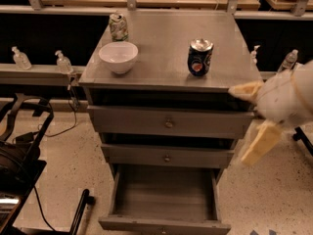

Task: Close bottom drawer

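The bottom drawer (pixel 164 225) of the grey cabinet (pixel 168 80) is pulled far out toward me and its box is empty. The two drawers above it, the top drawer (pixel 168 123) and the middle drawer (pixel 167 157), are nearly pushed in. My gripper (pixel 243 124) is at the cabinet's right side, level with the upper drawers and well above the bottom drawer. Its two cream fingers (pixel 259 143) are spread apart and hold nothing. It touches nothing that I can see.
On the cabinet top stand a white bowl (pixel 118 56), a blue soda can (pixel 200 57) and a green can (pixel 118 26). Small bottles (pixel 62 61) line the ledge behind. Black equipment with cables (pixel 19 151) sits on the floor at left.
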You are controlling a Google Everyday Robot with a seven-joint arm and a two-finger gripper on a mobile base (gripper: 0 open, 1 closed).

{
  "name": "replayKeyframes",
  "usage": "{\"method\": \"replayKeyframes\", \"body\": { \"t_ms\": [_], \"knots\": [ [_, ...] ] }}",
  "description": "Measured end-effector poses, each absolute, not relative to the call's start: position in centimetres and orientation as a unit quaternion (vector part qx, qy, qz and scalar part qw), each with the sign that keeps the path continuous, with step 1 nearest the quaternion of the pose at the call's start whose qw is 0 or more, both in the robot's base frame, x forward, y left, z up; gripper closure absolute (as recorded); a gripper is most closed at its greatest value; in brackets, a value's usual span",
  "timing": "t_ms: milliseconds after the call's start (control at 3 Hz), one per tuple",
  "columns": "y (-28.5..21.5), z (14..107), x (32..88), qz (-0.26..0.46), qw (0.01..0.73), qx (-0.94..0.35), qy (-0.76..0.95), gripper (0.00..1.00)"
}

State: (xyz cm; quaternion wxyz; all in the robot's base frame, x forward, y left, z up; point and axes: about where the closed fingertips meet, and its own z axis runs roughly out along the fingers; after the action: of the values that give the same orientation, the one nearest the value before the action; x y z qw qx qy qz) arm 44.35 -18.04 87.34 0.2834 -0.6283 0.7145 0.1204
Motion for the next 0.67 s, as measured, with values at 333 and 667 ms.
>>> {"method": "replayKeyframes", "body": {
  "t_ms": [333, 667],
  "knots": [
    [-14.9, 77.7, 43.4, 0.23, 0.349, -0.59, 0.69, 0.0],
    [-13.8, 76.3, 43.6, 0.27, 0.405, -0.56, 0.67, 0.0]
  ]
}}
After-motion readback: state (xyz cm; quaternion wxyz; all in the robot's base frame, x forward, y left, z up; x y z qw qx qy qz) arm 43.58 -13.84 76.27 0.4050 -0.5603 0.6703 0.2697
